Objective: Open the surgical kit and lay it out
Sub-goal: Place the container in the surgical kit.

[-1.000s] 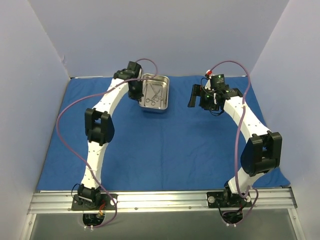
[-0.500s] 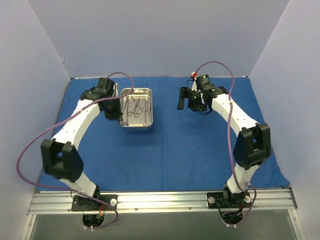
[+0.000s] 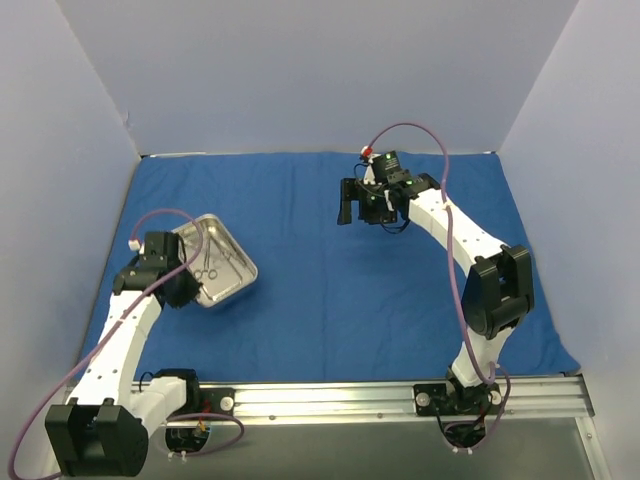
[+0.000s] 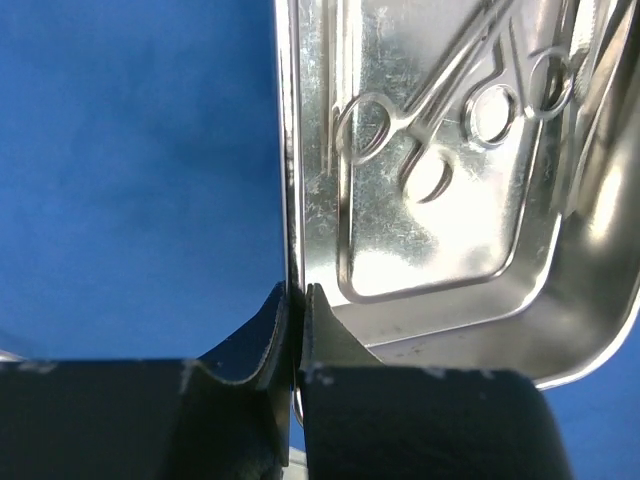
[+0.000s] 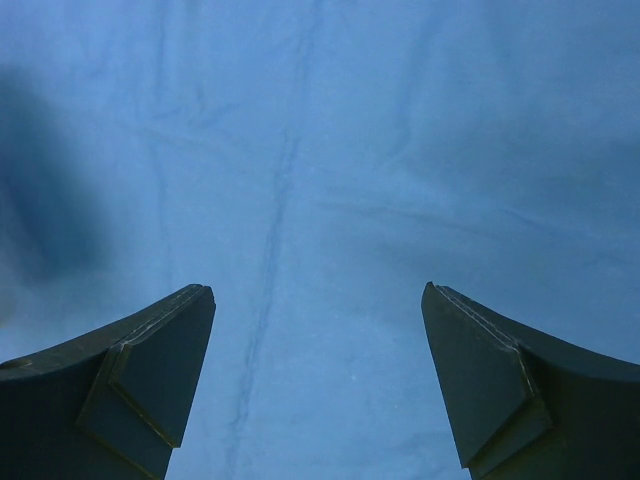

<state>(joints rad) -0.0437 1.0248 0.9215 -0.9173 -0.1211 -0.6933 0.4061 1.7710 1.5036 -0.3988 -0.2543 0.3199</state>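
A shiny metal tray [image 3: 232, 283] sits at the left of the blue cloth, turned at an angle. It holds scissors-like instruments [image 3: 208, 262] with ring handles [image 4: 362, 138]. My left gripper [image 3: 183, 283] is shut on the tray's rim [image 4: 287, 200], one finger inside the wall and one outside. My right gripper [image 3: 346, 208] is open and empty, above bare blue cloth [image 5: 320, 150] at the back middle, far from the tray.
The blue cloth [image 3: 330, 300] covers the table. Grey walls stand on the left, back and right. A metal rail [image 3: 320, 400] runs along the near edge by the arm bases.
My left gripper has dragged the tray from the back middle to the near left, and the tray has rotated. My right gripper has shifted left along the back, still open.
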